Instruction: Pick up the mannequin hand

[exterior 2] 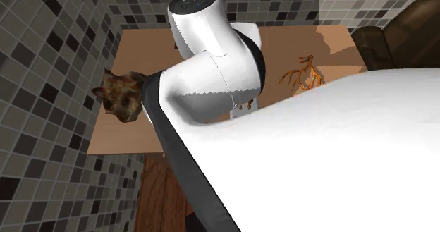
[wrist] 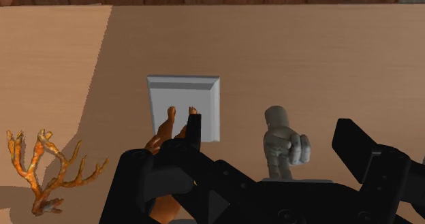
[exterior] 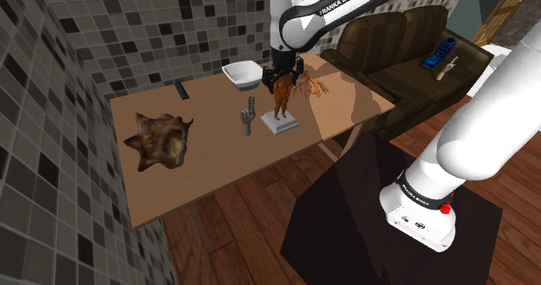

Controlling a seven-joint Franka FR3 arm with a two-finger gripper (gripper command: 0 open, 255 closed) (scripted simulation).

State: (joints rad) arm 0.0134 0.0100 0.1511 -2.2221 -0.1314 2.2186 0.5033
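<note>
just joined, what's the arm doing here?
The Franka arm's claw hangs open over the table, gripping nothing. It is just above a brown human figure mounted on a grey base. A small grey hand stands beside the figure and, in the wrist view, sits between the fingers untouched.

Table (exterior: 208, 166): tan wood, where I work, set against the tiled wall (exterior: 173, 23).
Bowl (exterior: 244, 72): white, near the wall side.
Branch (wrist: 41, 168): orange, lying flat.
Furry lump (exterior: 159, 140): brown, well apart from the bowl.
Sofa (exterior: 394, 54): dark brown, beyond the table.
</note>
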